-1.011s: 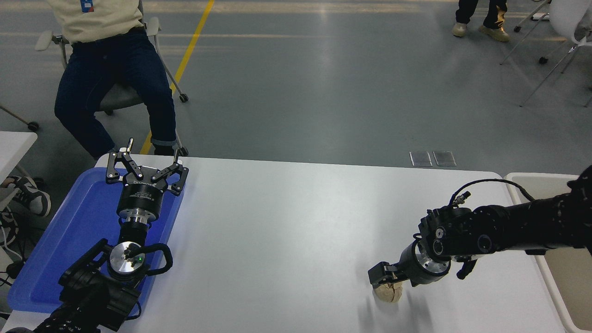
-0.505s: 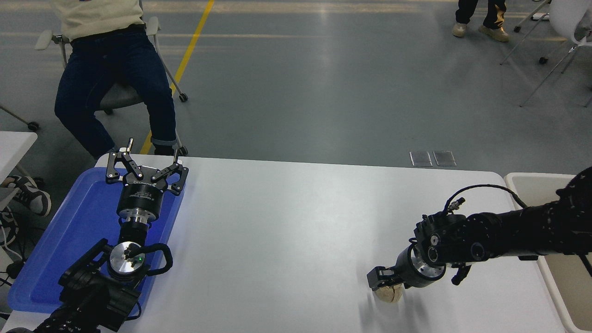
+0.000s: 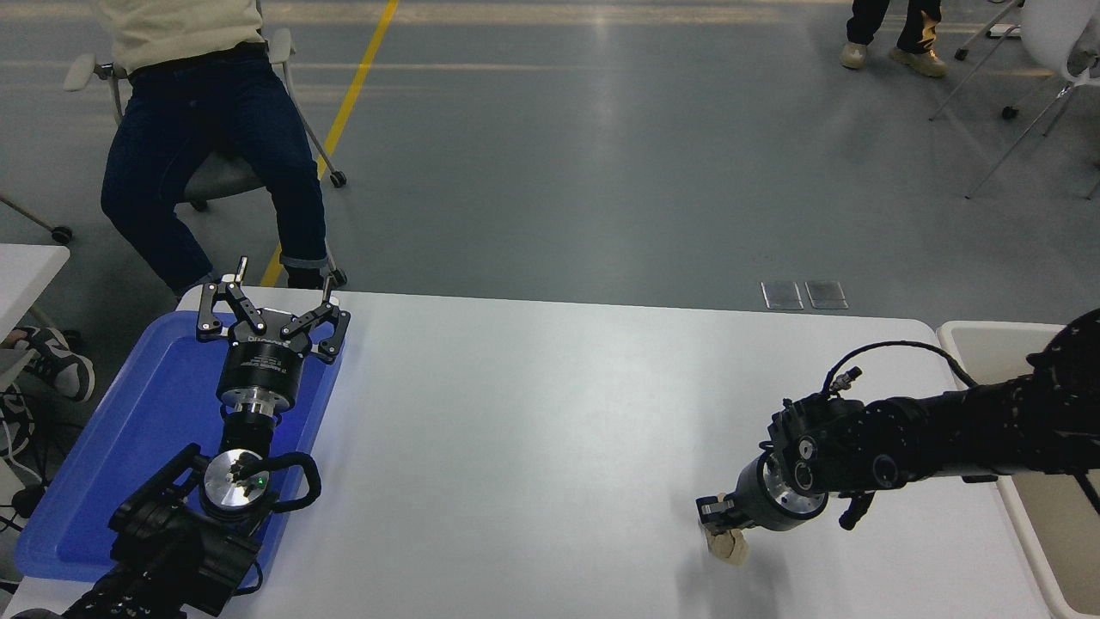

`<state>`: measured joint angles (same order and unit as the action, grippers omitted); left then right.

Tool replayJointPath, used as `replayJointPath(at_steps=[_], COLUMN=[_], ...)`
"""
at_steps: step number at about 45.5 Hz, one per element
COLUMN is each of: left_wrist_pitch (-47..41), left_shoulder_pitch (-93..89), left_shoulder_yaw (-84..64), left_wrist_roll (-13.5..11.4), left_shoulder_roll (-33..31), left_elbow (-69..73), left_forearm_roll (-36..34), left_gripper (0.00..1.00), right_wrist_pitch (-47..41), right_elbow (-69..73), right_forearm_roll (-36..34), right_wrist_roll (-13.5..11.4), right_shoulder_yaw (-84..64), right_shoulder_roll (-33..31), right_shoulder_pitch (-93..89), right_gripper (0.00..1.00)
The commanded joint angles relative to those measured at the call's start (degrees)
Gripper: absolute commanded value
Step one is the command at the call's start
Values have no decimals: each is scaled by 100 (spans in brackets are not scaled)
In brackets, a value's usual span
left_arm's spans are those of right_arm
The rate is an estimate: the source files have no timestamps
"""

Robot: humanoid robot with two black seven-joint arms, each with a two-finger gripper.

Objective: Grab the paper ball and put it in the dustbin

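Head view: right gripper (image 3: 720, 526) narrowed since earlier frame, pinched paper ball (image 3: 727, 547) on table (image 3: 533, 430); left gripper (image 3: 273, 309) parked, spread.

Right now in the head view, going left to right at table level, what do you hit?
blue tray → left gripper, open, parked over the tray's right side → bare white table → paper ball in the right gripper → dustbin at the right edge.
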<state>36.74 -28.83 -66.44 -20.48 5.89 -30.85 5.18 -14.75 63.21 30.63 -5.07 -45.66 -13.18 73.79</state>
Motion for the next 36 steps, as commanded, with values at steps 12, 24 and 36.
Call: replayJointPath(at_steps=[12, 24, 36], left_wrist_pitch=[0, 0, 0], left_shoulder_pitch=[0, 0, 0], left_shoulder_yaw=[0, 0, 0], left_wrist_roll=[0, 0, 0], left_shoulder_roll=[0, 0, 0], left_elbow=[0, 0, 0], left_forearm_roll=[1, 1, 1], left_gripper=[100, 100, 100], right_wrist_pitch=[-537, -950, -1425], right_elbow=[1544, 2643, 2978], right_forearm_roll=[-145, -690, -954], right_wrist_roll=[41, 129, 121], right_shoulder_yaw=[-1050, -1955, -2307], right_shoulder_roll=[-1064, -1196, -1073], right_shoulder_pitch=[2340, 4476, 5611], right_gripper=[0, 0, 0])
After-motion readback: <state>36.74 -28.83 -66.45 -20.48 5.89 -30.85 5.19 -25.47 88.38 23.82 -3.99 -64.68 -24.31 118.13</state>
